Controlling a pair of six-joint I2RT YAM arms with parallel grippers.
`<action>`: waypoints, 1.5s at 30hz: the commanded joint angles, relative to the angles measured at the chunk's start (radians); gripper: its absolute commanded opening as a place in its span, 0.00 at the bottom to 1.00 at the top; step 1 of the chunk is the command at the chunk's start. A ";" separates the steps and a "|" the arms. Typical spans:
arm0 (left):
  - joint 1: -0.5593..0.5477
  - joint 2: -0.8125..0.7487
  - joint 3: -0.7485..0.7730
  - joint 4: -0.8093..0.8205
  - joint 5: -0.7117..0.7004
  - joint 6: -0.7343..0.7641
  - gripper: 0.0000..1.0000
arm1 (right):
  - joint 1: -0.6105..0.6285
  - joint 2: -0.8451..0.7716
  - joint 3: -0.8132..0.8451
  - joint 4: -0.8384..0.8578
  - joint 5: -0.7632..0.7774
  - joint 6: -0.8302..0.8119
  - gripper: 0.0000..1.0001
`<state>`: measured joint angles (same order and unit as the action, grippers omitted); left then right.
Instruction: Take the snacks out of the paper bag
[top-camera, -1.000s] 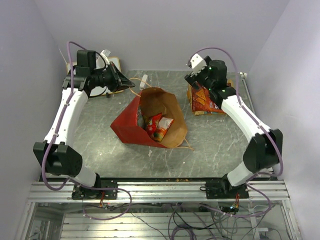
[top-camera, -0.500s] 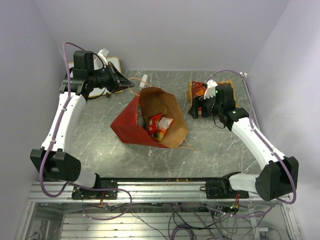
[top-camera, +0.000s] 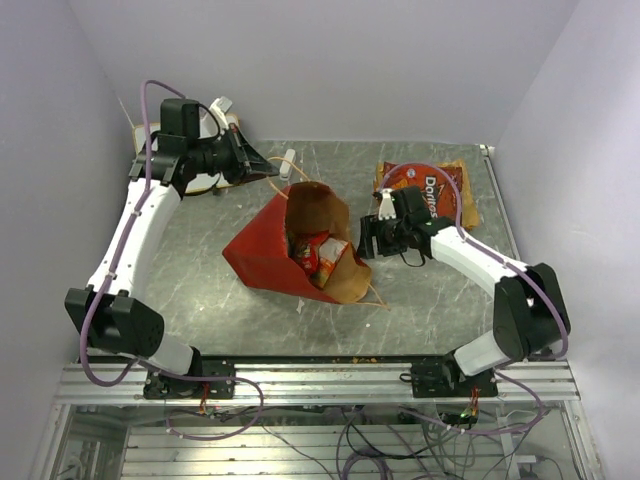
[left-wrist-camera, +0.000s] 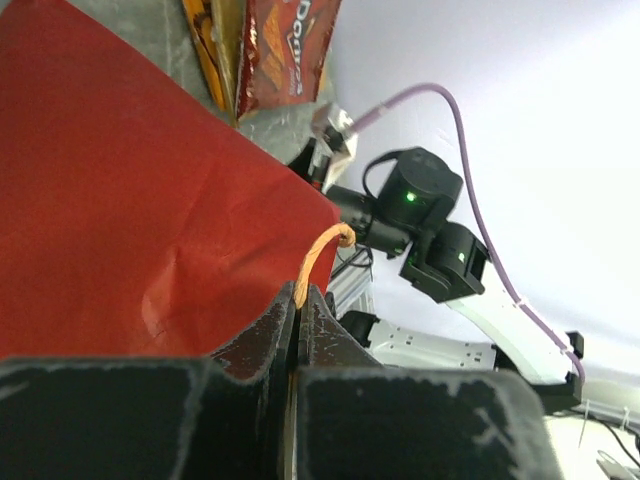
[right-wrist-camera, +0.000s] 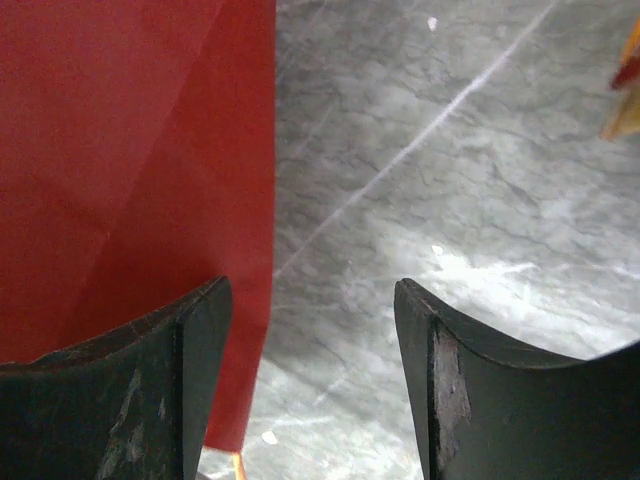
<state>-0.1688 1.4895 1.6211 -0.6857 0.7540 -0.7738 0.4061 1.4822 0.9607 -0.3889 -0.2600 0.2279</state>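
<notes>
The red paper bag (top-camera: 262, 248) lies on its side mid-table, its brown mouth facing the near right, with several orange and red snack packets (top-camera: 318, 255) inside. My left gripper (top-camera: 268, 166) is shut on the bag's tan cord handle (left-wrist-camera: 318, 250) at the far rim, beside the red wall (left-wrist-camera: 120, 200). My right gripper (top-camera: 366, 240) is open and empty, just right of the bag's mouth; its view shows the red bag (right-wrist-camera: 130, 150) beside its left finger. A red Doritos packet (top-camera: 428, 192) and an orange packet lie on the table at the far right.
A white board (top-camera: 205, 180) stands at the far left corner behind the left arm. A small white object (top-camera: 289, 159) lies near the back wall. The grey marble table (top-camera: 430, 290) has walls on three sides and a metal rail at the near edge.
My right arm left the packets at the far right, swung down and left, and now sits at the bag's mouth. The bag's mouth has shifted slightly. My left gripper stays on the handle.
</notes>
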 joint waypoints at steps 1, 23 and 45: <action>-0.053 -0.005 0.031 -0.011 -0.004 0.032 0.07 | 0.056 0.053 0.010 0.129 -0.002 0.079 0.66; -0.035 -0.087 0.082 -0.195 -0.151 0.195 0.07 | -0.034 0.229 0.316 0.067 -0.023 0.050 0.61; 0.012 -0.009 0.125 -0.175 -0.085 0.217 0.07 | 0.150 0.326 0.229 0.220 -0.236 0.466 0.62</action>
<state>-0.1608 1.4914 1.7378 -0.8597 0.6525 -0.5930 0.5529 1.8885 1.2152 -0.2298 -0.4580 0.6289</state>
